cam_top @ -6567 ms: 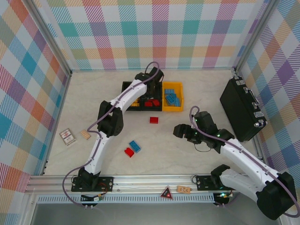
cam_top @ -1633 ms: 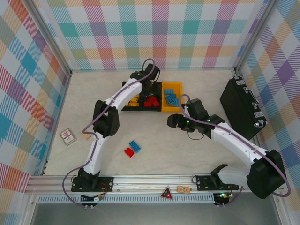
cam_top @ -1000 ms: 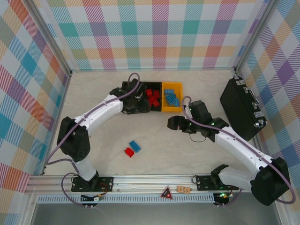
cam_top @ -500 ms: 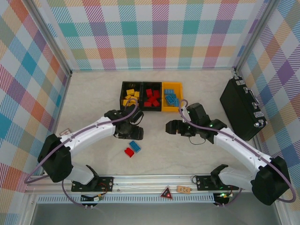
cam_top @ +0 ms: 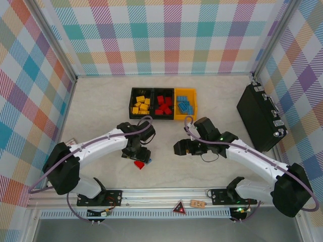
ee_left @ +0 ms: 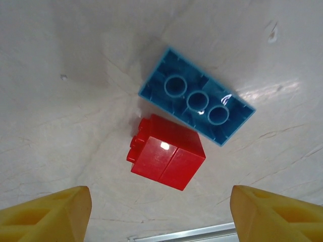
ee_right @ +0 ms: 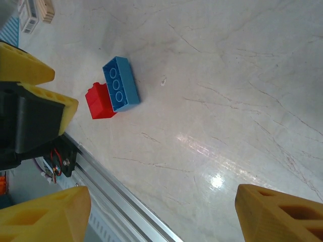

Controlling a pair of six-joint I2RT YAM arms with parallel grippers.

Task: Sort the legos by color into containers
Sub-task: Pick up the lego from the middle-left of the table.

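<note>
While the left gripper (ee_left: 161, 212) hangs wide open and empty, we aim for the red lego (ee_left: 166, 159).
It lies at lower centre of the top view, touching the blue lego (ee_left: 197, 103), far from the containers (cam_top: 153, 103); we should close on red alone. Our right gripper (ee_right: 161, 212) is also open, empty.
</note>
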